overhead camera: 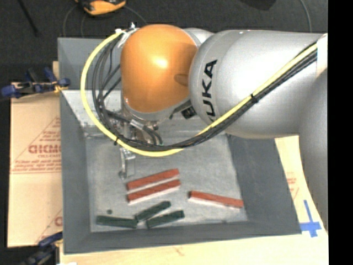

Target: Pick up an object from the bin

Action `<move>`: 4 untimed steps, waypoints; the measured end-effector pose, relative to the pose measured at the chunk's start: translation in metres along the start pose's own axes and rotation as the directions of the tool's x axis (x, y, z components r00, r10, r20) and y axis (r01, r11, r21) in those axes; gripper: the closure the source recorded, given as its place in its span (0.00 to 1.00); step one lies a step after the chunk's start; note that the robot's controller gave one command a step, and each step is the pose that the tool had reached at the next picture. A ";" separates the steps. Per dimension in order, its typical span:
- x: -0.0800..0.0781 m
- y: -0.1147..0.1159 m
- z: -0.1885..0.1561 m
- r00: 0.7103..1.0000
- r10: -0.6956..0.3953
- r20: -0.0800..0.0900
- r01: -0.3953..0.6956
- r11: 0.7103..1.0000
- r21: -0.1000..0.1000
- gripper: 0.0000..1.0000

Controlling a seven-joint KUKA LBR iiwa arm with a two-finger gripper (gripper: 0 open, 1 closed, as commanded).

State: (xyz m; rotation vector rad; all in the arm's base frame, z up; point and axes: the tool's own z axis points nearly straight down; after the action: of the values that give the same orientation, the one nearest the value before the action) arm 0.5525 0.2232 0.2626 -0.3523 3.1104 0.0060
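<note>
orange wrist cover hid much from me. i could not tell whether the fingers were apart or together. just right of them lay two red-brown bars and a third farther right, three dark green bars below.

Light comes from overhead, leaving a soft whitish patch of glare on the glossy orange dome-shaped cover directly above the gripper. It also makes the smooth silver-grey arm casing, up and to the right of the gripper, a fairly bright surface in the scene. The grey metal bin's floor is moderately and fairly evenly lit to the right of and below the gripper, its sloping right wall is dimmer, and the ground beyond the far rim is almost black.
</note>
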 end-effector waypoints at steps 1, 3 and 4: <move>0.016 -0.015 0.062 1.000 0.029 -0.006 -0.029 1.000 0.002 0.00; -0.002 -0.084 0.068 0.999 0.050 -0.003 -0.050 0.999 0.002 0.00; 0.005 -0.112 0.120 0.999 0.054 -0.001 -0.054 0.999 0.004 0.00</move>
State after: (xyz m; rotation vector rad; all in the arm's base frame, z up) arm 0.5744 0.1131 0.1421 -0.2679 3.1194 0.0007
